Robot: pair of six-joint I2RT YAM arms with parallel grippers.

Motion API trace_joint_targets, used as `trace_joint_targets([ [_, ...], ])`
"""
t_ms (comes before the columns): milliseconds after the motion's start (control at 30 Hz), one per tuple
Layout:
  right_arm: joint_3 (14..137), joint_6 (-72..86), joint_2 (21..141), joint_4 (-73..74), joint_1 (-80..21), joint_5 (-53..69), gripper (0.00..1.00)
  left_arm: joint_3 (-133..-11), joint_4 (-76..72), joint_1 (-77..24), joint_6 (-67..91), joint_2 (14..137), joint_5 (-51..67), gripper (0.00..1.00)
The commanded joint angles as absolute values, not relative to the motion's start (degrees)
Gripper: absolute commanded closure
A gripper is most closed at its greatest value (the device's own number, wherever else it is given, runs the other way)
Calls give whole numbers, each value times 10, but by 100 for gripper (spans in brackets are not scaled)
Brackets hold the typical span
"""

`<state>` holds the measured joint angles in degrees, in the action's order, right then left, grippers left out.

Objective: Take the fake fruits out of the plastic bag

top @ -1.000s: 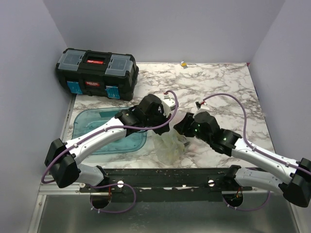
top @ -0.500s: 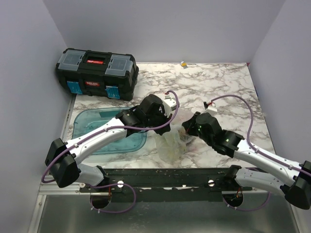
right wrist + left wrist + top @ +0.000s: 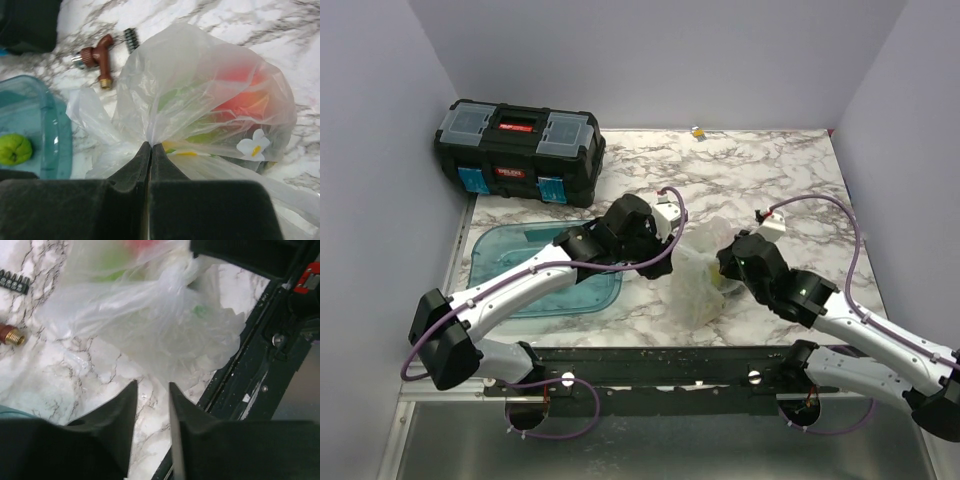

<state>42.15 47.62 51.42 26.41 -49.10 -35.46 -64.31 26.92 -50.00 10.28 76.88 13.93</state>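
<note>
Overhead, the plastic bag [image 3: 698, 278] sits bunched at centre frame on the marble table [image 3: 790, 180], between the left arm [image 3: 540, 272] and the right arm [image 3: 805, 298], with the blue tray [image 3: 520, 250] to its left. From the left wrist, the left gripper [image 3: 151, 389] fills the bottom edge, its fingers parted by a narrow gap and gripping nothing. The bag's lower fold ends just above their tips. From the right wrist, the right gripper [image 3: 150, 146] is pinched tight on the bag's gathered neck at lower centre. The fake fruits [image 3: 235, 97] show red and green through the film above it, and a lime-green fruit [image 3: 15, 149] lies in the tray at far left.
</note>
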Motion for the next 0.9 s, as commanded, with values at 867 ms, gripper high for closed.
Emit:
trace_joint_targets([
  [867,416,431,483,173,-490,-224,99,-757,395,-546,82,874,58,70],
])
